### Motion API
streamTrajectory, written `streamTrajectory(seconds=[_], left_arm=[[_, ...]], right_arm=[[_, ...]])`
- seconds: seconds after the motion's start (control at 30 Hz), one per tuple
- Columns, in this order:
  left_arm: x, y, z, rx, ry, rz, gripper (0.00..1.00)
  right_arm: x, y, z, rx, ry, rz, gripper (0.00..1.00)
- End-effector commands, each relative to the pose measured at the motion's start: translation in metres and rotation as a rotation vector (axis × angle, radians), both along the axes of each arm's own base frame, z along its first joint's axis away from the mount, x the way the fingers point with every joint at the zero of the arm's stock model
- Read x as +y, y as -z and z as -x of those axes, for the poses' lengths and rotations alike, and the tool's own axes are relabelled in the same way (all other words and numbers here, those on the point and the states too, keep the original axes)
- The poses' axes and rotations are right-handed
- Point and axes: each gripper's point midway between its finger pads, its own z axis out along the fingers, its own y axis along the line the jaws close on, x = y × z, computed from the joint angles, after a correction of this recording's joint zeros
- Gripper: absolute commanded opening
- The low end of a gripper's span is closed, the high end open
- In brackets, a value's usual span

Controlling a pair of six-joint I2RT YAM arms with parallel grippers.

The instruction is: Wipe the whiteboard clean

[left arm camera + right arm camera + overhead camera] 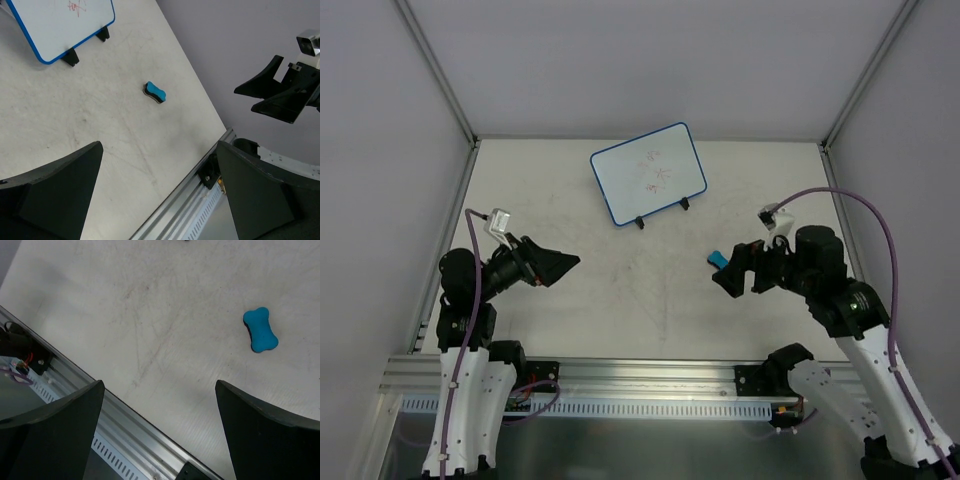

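Blue-rimmed white rectangular whiteboard [648, 172] with faint red scribbles, propped tilted on two black feet at far centre of scuffed white tabletop [620, 310].
Black left gripper [568, 264] at near left and black right gripper [718, 275] at near right, both raised above the surface, fingers spread wide apart, clamped on nothing. Small blue bone-shaped eraser [718, 260] flat on tabletop near right gripper, well apart from whiteboard.

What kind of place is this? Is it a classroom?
Probably a robot test booth in a lab, not a classroom. Plain walls and metal posts box in a scuffed table, a left arm and a right arm are bolted at its near edge, and a whiteboard and eraser sit on it.
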Motion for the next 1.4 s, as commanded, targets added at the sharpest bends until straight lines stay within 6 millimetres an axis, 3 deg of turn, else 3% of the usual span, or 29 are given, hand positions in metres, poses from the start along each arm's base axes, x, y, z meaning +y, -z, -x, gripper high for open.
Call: streamTrajectory(seconds=[0.0,0.17,0.3,0.53,0.73,0.9,1.17,1.37], left_arm=[[-0.006,-0.007,0.002,-0.021,0.083,-0.024,0.99],[-0.005,-0.010,0.003,-0.058,0.078,-0.047,0.99],[-0.004,-0.012,0.003,-0.073,0.076,-0.057,0.99],[-0.004,-0.013,0.001,-0.093,0.077,-0.076,0.99],[-0.002,-0.012,0.003,-0.131,0.063,-0.101,0.99],[0.000,-0.014,0.005,-0.168,0.040,-0.116,0.99],[0.000,-0.008,0.011,-0.181,0.034,-0.114,0.99],[0.000,-0.007,0.011,-0.178,0.034,-0.111,0.99]], right_arm=[[-0.006,-0.002,-0.016,-0.049,0.048,0.155,0.99],[0.000,0.019,-0.034,0.018,0.019,0.290,0.99],[0.006,0.054,-0.051,0.135,-0.005,0.399,0.99],[0.005,0.064,-0.088,0.063,0.039,0.478,0.99],[-0.004,0.086,-0.103,0.033,0.010,0.599,0.99],[0.009,0.119,-0.112,0.143,-0.077,0.556,0.99],[0.003,0.157,-0.123,0.227,-0.069,0.591,0.99],[0.001,0.184,-0.126,0.343,-0.070,0.566,0.89]])
